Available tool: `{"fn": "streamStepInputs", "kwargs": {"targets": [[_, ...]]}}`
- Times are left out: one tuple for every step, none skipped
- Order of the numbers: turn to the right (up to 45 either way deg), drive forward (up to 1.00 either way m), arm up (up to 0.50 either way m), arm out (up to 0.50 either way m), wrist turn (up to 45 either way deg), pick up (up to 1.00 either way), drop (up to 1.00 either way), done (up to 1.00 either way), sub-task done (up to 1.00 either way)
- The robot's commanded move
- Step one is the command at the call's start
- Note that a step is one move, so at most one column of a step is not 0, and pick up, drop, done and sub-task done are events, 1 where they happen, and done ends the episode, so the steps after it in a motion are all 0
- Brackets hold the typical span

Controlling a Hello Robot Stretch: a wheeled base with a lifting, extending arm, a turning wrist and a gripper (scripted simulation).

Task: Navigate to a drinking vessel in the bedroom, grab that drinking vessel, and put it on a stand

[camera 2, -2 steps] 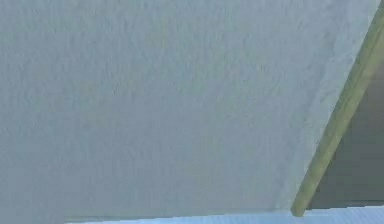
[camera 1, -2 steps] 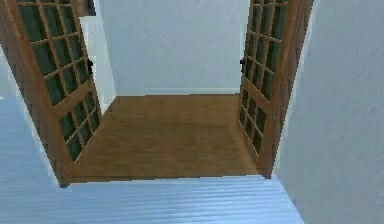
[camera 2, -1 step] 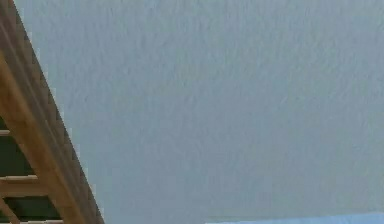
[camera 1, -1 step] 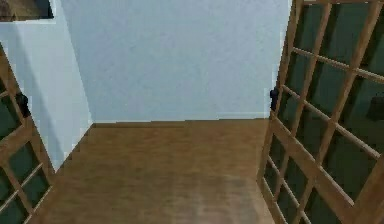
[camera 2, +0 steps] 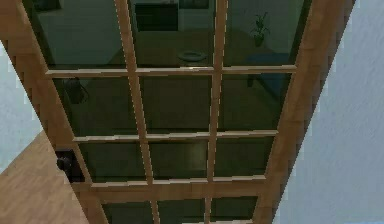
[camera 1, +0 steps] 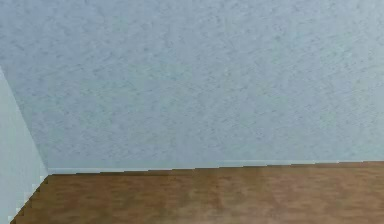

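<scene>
Wooden bars divide a tall glazed door (camera 2: 150, 72) into panes, and everything else is placed from this door. Low on the door's left stile sits a small dark handle (camera 2: 68, 165). Left of the door lies a wedge of wood floor (camera 2: 25, 190), and right of its frame runs a pale side wall (camera 2: 345, 150). Beyond the door's glass another room shows dimly: a dark piece of furniture (camera 2: 158, 15) near the top, a round pale shape (camera 2: 190, 55) just below it, and a potted plant (camera 2: 262, 25) to their right. The round shape is too vague to call a drinking vessel, so where the vessel is cannot be told, nor which way it lies from the gripper or how its long axis runs. The gripper's state cannot be told either. Ahead of the robot stands a blank textured front wall (camera 1: 200, 80) that meets the floor at a low line, with a room corner (camera 1: 45, 175) at the forward view's left. The task seems to be at the searching stage. The next move probably calls for turning the base away from that corner, perhaps toward the door, to find the bedroom.
</scene>
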Motion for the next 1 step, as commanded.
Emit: {"fn": "streamStepInputs", "kwargs": {"targets": [[3.0,0.0,0.0,0.0,0.0,0.0,0.0,0.0,0.0]]}}
